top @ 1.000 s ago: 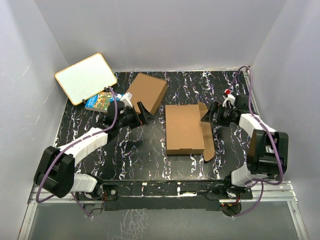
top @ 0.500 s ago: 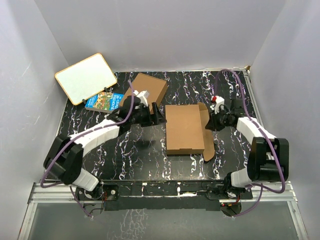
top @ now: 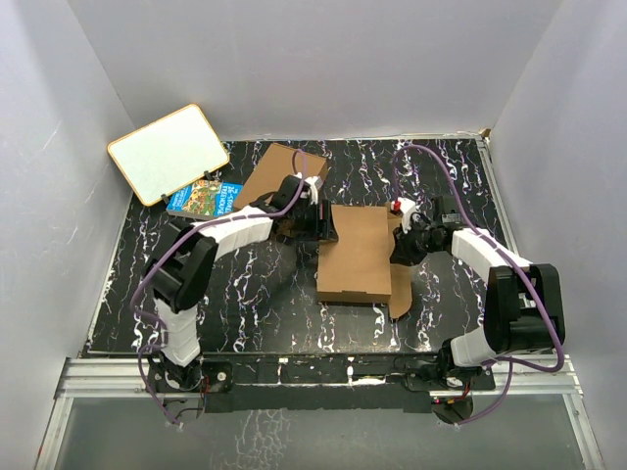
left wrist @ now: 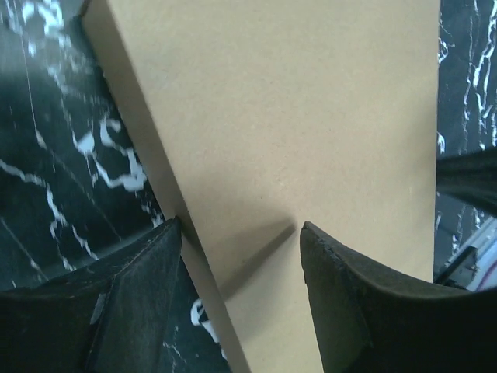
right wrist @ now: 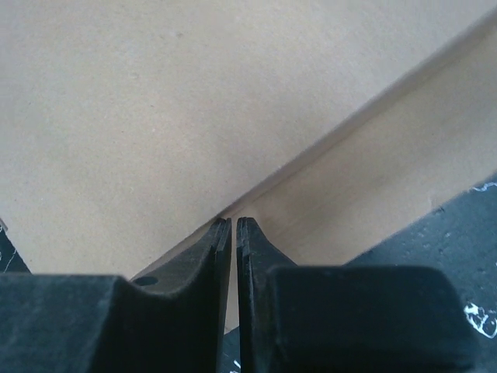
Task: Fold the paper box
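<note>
The paper box (top: 355, 257) lies flat mid-table, plain brown, with a loose flap (top: 402, 286) spread on its right side. My left gripper (top: 328, 227) is at the box's upper left edge. In the left wrist view it (left wrist: 239, 225) is open and straddles that edge: one finger (left wrist: 147, 272) is against the side wall and the other (left wrist: 349, 287) is over the top of the paper box (left wrist: 295, 116). My right gripper (top: 399, 250) is at the box's right edge. In the right wrist view it (right wrist: 234, 221) is shut with nothing between the tips, which point into the seam where the lid (right wrist: 155, 101) meets the flap (right wrist: 373, 194).
A second plain brown flat box (top: 284, 168) lies behind my left arm. A colourful book (top: 203, 197) and a white board with an orange rim (top: 168, 152) sit at the back left. White walls close in the black marbled table (top: 255, 304).
My left arm swung right to the box's left edge and its jaws narrowed. My right gripper shut and moved left to the box's right edge. The box shifted slightly left.
</note>
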Controlling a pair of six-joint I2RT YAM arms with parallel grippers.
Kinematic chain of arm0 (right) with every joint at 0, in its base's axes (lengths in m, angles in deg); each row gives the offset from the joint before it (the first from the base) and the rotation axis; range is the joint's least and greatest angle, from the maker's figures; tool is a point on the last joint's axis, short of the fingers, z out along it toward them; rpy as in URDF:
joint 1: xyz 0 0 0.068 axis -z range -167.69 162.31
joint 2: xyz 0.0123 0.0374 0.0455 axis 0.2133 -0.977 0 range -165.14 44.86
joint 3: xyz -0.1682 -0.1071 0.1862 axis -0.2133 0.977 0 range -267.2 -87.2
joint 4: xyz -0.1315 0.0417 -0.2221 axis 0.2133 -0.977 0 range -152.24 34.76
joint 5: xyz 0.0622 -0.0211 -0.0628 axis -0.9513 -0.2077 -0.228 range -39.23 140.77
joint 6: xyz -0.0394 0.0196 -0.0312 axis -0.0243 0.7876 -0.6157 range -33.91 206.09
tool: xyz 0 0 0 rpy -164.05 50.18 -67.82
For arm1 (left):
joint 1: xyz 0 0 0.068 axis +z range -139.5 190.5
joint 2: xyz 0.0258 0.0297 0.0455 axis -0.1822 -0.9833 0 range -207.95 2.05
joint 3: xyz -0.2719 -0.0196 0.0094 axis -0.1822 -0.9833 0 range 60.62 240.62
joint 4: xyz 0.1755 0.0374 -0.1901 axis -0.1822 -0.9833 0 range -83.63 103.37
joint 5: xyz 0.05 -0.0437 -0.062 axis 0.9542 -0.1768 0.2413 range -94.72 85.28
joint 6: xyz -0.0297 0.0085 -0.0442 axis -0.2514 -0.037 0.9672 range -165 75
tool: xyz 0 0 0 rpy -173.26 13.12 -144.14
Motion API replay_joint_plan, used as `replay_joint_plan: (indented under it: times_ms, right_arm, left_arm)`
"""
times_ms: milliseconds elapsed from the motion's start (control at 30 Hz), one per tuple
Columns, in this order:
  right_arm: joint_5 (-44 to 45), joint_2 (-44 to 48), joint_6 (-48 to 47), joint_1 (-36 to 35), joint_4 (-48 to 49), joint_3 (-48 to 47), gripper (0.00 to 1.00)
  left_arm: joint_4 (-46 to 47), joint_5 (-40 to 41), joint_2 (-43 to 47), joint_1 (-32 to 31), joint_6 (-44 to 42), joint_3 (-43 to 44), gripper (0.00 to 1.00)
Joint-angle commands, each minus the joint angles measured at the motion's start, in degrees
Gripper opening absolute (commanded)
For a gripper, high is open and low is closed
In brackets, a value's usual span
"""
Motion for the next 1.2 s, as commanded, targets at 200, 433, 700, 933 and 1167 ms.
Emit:
replay_joint_plan:
  times_ms: [200, 433, 700, 933, 1167]
  right_arm:
    - [-1.6, 1.8, -1.3, -2.0, 1.6, -1.9, 0.18]
    - [-1.5, 3.5, -4.2, 0.9, -2.3, -3.5, 0.23]
    - [-16.0, 11.9, -19.2, 3.0, -8.9, -0.2, 0.34]
    - [-24.8, 19.4, -44.9, 3.0, -17.8, 6.8, 0.65]
    - [-24.6, 20.4, -64.2, 3.0, -31.6, 7.2, 0.71]
  left_arm:
    - [-7.9, -0.9, -12.1, 1.4, -9.1, 21.6, 0.59]
    - [-8.7, -0.3, -13.8, 2.5, -11.0, 28.4, 0.62]
    - [10.6, 1.6, 9.1, 2.7, -17.7, 5.9, 0.65]
    - [35.8, 0.4, 32.8, 2.9, -17.0, -24.8, 0.83]
    - [39.8, -1.9, 41.1, 3.6, -9.5, -35.9, 0.97]
